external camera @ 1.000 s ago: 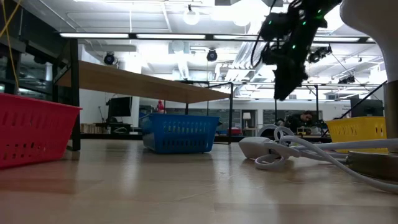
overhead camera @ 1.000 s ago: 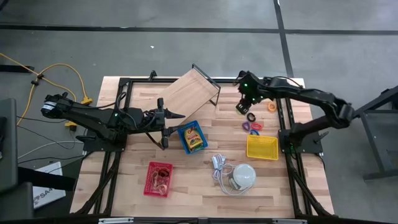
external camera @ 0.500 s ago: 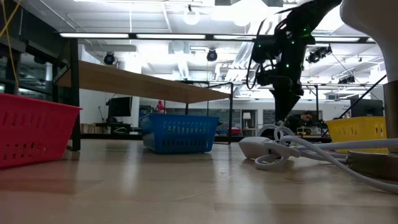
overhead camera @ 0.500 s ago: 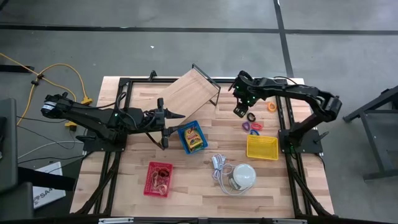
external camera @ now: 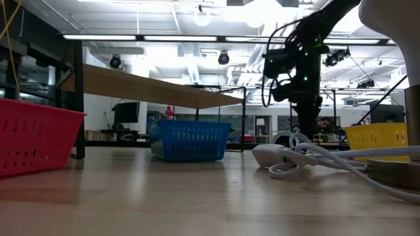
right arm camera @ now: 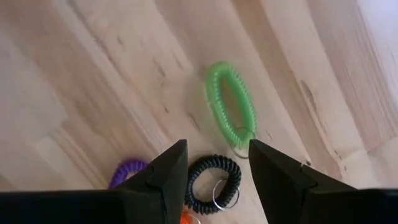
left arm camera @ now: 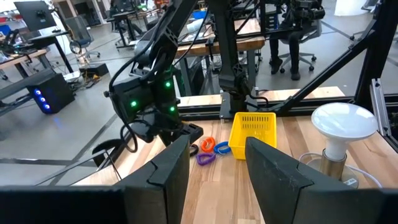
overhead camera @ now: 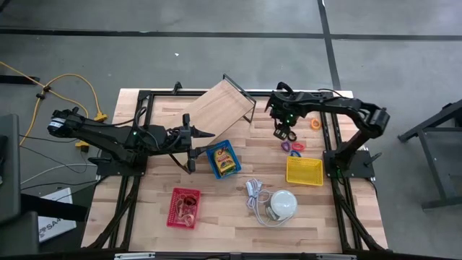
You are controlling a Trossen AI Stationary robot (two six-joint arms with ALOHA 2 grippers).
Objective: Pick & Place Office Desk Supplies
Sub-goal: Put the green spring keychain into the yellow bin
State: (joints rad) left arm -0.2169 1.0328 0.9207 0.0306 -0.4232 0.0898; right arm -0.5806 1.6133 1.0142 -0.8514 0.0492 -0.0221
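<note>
Near the far right corner of the table [overhead camera: 151, 217], the right gripper [overhead camera: 283, 132] pointed down at a cluster of small coil bands, its fingers partly open and holding nothing. In the right wrist view a black coil band [right arm camera: 213, 175] with a metal ring lay between the two fingertips, a green coil band [right arm camera: 231, 112] just beyond it and a purple coil band [right arm camera: 129, 172] beside it, all flat on the bare wood. From above, an orange coil band [overhead camera: 315, 124] lay apart from them, closer to the right edge. A yellow basket [overhead camera: 304, 171] sat just nearer than the cluster, along the right edge.

The left gripper [overhead camera: 192, 148] waited over the middle of the table toward the left side, its fingers also apart and empty, aimed level toward the yellow basket, beyond a blue basket [overhead camera: 224, 159] that held yellow-green packets [overhead camera: 225, 159]. A red basket [overhead camera: 184, 208] with tan rubber bands [overhead camera: 188, 207] stood near the front edge. A white dome [overhead camera: 283, 204] with its white cord [overhead camera: 253, 193] rested between the red and yellow baskets. A tilted wooden board [overhead camera: 216, 108] on a black frame stood at the far edge.
</note>
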